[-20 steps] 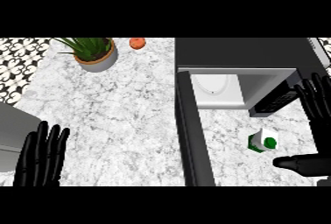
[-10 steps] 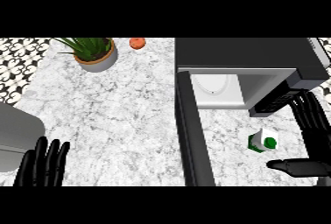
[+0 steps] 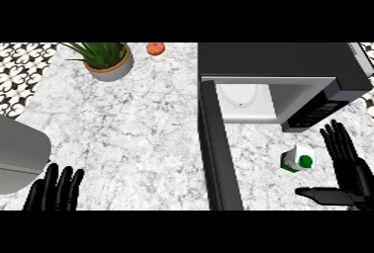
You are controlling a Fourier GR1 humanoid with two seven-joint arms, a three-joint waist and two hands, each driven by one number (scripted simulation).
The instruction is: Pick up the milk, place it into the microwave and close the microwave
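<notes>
The milk (image 3: 297, 160) is a small white carton with a green cap, standing on the marble counter in front of the microwave (image 3: 281, 81). The microwave's door (image 3: 217, 153) is swung wide open toward me, and a white plate shows inside the cavity. My right hand (image 3: 349, 168) is open just right of the carton, fingers straight and thumb stretched out below it, not touching it. My left hand (image 3: 54, 191) is open at the lower left edge, fingers up, far from the milk.
A potted green plant (image 3: 107, 59) and a small orange fruit (image 3: 155, 48) sit at the back of the counter. A grey rounded object (image 3: 18, 155) lies at the left edge. The open door stands between the left counter area and the milk.
My right hand has drawn back and lowered toward the near edge, staying right of the milk. My left hand has sunk lower in the view. The carton has not moved.
</notes>
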